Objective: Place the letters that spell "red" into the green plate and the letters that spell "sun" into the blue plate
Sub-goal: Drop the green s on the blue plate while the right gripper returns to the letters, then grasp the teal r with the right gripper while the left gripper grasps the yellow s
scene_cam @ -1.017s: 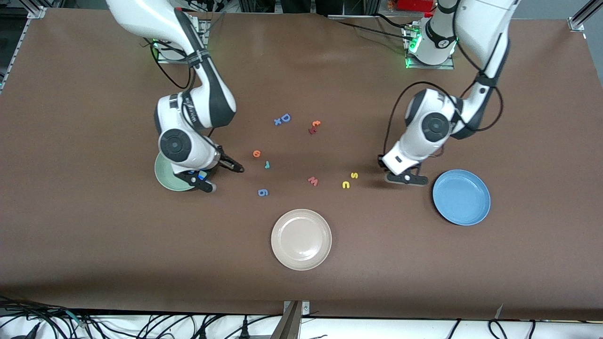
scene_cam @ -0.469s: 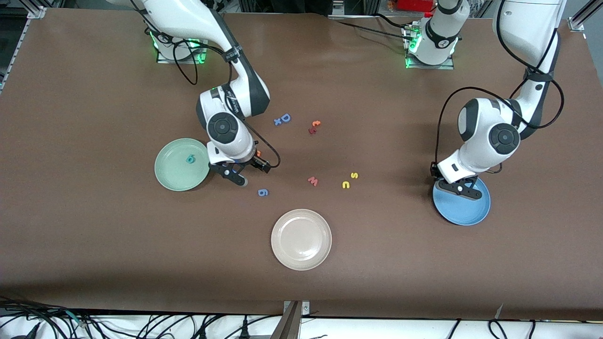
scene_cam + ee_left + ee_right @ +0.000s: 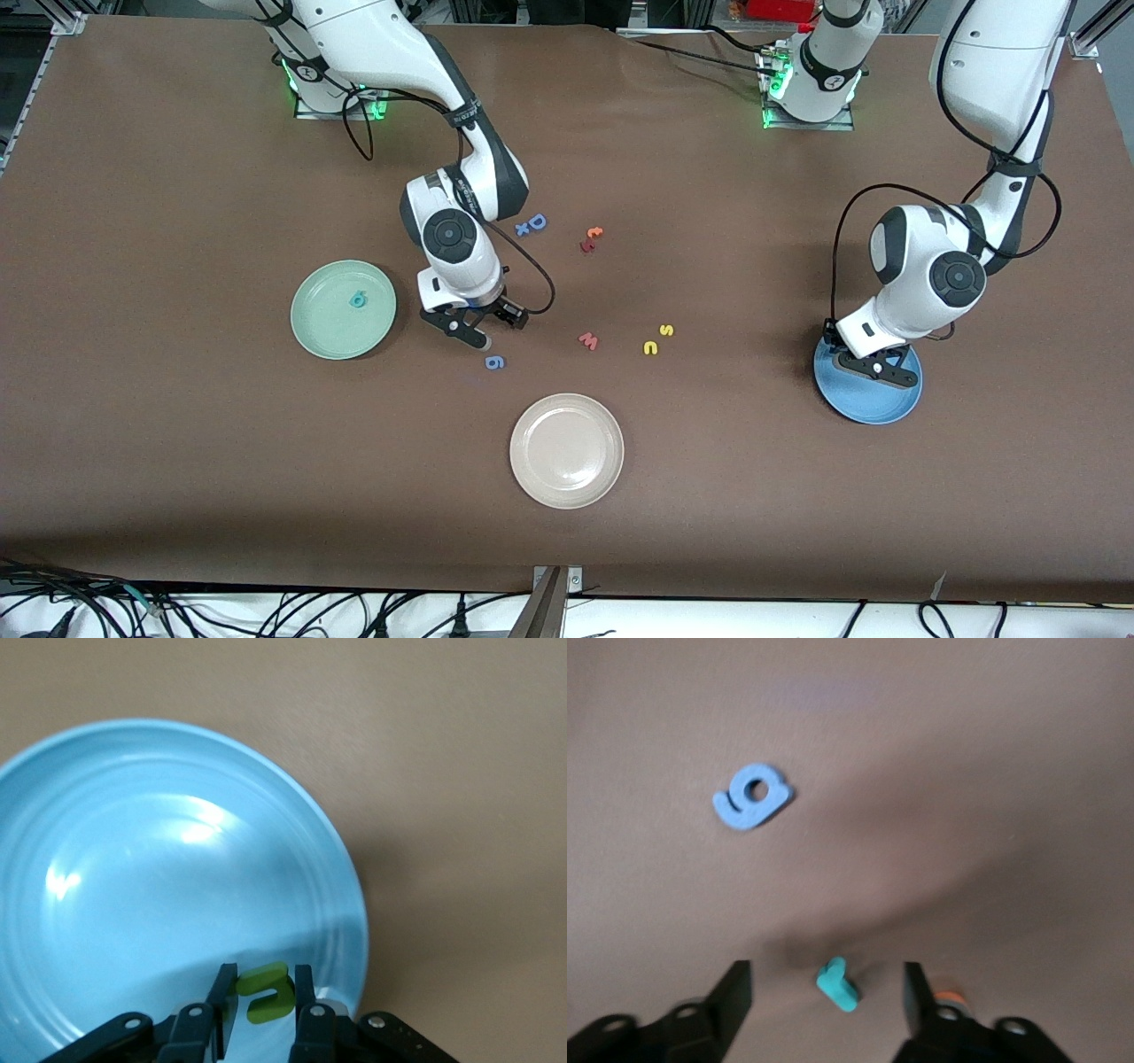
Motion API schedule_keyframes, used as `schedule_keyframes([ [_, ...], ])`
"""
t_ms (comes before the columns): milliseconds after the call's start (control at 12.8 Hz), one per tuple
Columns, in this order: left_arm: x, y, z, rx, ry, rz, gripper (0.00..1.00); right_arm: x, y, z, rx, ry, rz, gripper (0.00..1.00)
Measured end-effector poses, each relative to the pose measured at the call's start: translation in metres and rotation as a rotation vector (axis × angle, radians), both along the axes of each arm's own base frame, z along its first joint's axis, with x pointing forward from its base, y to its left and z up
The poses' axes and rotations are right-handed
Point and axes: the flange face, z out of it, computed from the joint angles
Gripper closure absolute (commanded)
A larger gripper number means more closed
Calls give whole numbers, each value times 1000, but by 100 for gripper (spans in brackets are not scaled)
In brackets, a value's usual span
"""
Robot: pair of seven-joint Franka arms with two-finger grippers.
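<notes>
My left gripper [image 3: 873, 365] hangs over the blue plate [image 3: 886, 403], shut on the dark green "u" [image 3: 266, 997]. In the left wrist view the blue plate [image 3: 133, 859] fills the picture under the left gripper [image 3: 264, 974]. My right gripper [image 3: 498, 330] is low at the table, open, its fingers on either side of the teal "r" [image 3: 837, 983] without touching it. The orange "e" [image 3: 948, 997] peeks out beside one finger. The teal "d" [image 3: 357, 299] lies in the green plate [image 3: 319, 332]. The yellow "s" [image 3: 666, 330] and yellow "n" [image 3: 650, 348] lie on the table.
A blue "g" [image 3: 495, 361] lies just nearer the front camera than my right gripper. A reddish "w" [image 3: 588, 340] is beside the "n". A blue "D" [image 3: 537, 221] and two small reddish letters [image 3: 591, 237] lie toward the bases. A beige plate [image 3: 566, 483] stands at the front.
My right arm has swung from the green plate to the teal "r", and its fingers have drawn a little closer together. My left arm carried the "u" to over the blue plate.
</notes>
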Motion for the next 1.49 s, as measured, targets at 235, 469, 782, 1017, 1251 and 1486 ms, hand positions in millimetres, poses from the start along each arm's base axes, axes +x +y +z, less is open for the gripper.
schedule_keyframes([
  [235,10,18,-14,16,-15,-11,30,-5,7,-5,3,3,15,46],
  [469,14,22,-13,18,-25,-9,18,-7,8,-6,5,5,66,47],
  [782,27,2,21,3,-61,-15,18,-9,5,-11,-2,14,89,50],
  [1017,23,-54,43,-21,-42,49,18,-11,2,-15,-7,21,90,58],
  [1251,9,-135,44,-47,-36,116,19,-12,1,-17,-9,24,91,70],
  [1486,-5,-199,46,-63,-40,237,19,-12,1,-17,-10,25,92,72],
])
